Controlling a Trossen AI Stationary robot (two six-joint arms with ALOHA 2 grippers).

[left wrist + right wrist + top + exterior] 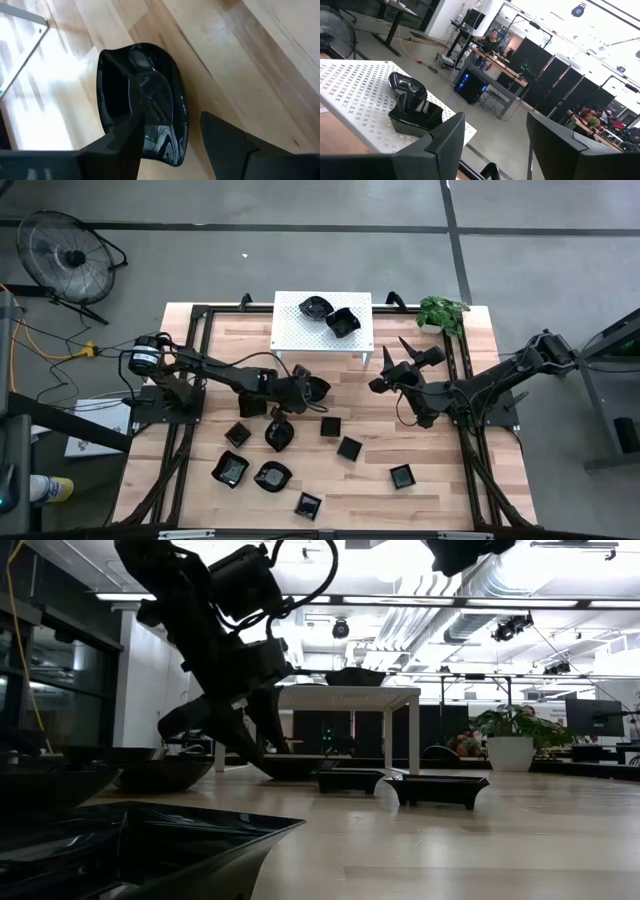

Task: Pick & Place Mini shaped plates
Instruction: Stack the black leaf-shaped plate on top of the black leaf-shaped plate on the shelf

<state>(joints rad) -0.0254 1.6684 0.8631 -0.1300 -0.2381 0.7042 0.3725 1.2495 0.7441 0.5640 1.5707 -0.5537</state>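
A rounded glossy black mini plate [142,100] lies flat on the table just in front of the white perforated stand [322,340]. My left gripper [172,117] is open over it, slanting down from the table's left. One finger [132,137] is above the plate's hollow and the other [225,142] is outside its rim. Two more plates [316,307] [342,322] sit on the stand. Several others lie on the table, such as a square plate [349,447]. My right gripper [398,352] hangs open and level above the table's right half, holding nothing. My left gripper straddles the rounded plate's rim [181,125], one finger over the inside and one outside. I cannot tell whether either finger touches it. The plate rests on the table.
A potted plant [440,312] stands at the far right corner. Black frame rails [195,370] run along the table's left and right sides. In the low view a plate [150,845] lies close to the near edge. Bare wood lies at the near right [460,495].
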